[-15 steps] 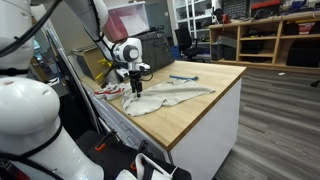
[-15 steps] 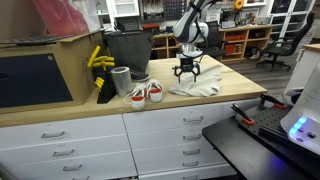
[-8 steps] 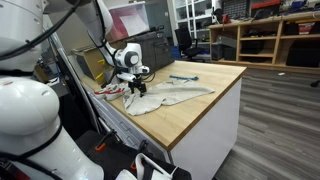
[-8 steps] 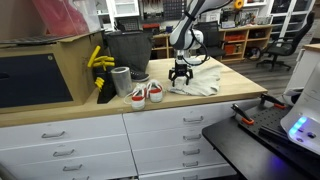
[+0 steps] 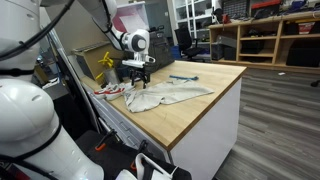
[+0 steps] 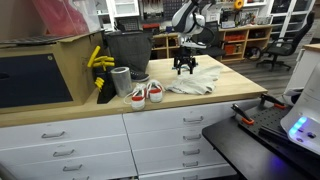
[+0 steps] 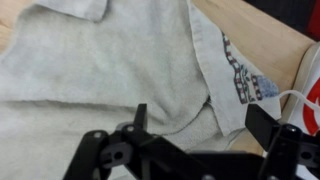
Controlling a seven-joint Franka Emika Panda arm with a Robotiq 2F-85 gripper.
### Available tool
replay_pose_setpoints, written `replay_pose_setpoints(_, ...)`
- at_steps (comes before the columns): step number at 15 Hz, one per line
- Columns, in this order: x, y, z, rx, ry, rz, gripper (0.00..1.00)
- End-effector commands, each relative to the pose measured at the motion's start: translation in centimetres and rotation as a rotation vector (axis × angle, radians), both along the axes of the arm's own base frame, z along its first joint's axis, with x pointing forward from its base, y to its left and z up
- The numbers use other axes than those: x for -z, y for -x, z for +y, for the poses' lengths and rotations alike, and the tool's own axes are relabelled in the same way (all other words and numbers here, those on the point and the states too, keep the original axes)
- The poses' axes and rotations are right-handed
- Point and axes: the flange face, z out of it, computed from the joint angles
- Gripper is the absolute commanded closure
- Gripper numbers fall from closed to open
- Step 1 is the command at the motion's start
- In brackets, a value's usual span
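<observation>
sneakers (image 6: 147, 93): white-and-red pair near the front edge of the wooden countertop (image 6: 238, 88) | grey cup (image 6: 121, 80): just behind the sneakers | black bin (image 6: 127, 50): behind the cup | blue tool (image 5: 183, 78): lying flat on the countertop | white drawers (image 6: 170, 130): under the countertop, shut | wooden shelves (image 5: 270, 35): far background

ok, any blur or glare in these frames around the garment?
Wrist view: grey garment soft, slightly blurred; fingers read as dark silhouettes. In an exterior view: gripper reasonably sharp, big white shape in the foreground out of focus. In an exterior view: even light, no glare on the wooden countertop, garment small, little detail.
</observation>
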Motion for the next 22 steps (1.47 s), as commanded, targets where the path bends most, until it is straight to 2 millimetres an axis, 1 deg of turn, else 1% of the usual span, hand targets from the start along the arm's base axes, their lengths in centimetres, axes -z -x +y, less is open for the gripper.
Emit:
replay_pose_setpoints(1,-3.8,-0.2,-0.6,-0.046,-0.003,0.085,0.00)
replay_pose_setpoints(3,-4.2,-0.7,-0.2,-0.063,-0.024,0.085,0.00)
replay_pose_setpoints(5,-3.0,-1.5,0.8,-0.093,-0.052,0.041,0.00)
replay_pose_setpoints(8,-0.2,-2.2,2.9,-0.161,-0.092,0.002,0.00)
replay_pose_setpoints(9,1.1,-2.4,3.8,-0.179,-0.111,0.000,0.00)
replay_pose_setpoints(12,4.8,-2.3,6.7,-0.228,-0.151,0.015,0.00)
replay_pose_setpoints(15,7.5,-2.3,8.9,-0.258,-0.184,0.039,0.00)
replay_pose_setpoints(19,8.5,-3.4,10.0,-0.258,-0.201,0.040,0.00)
replay_pose_setpoints(22,8.5,-4.0,10.2,-0.253,-0.207,0.025,0.00)
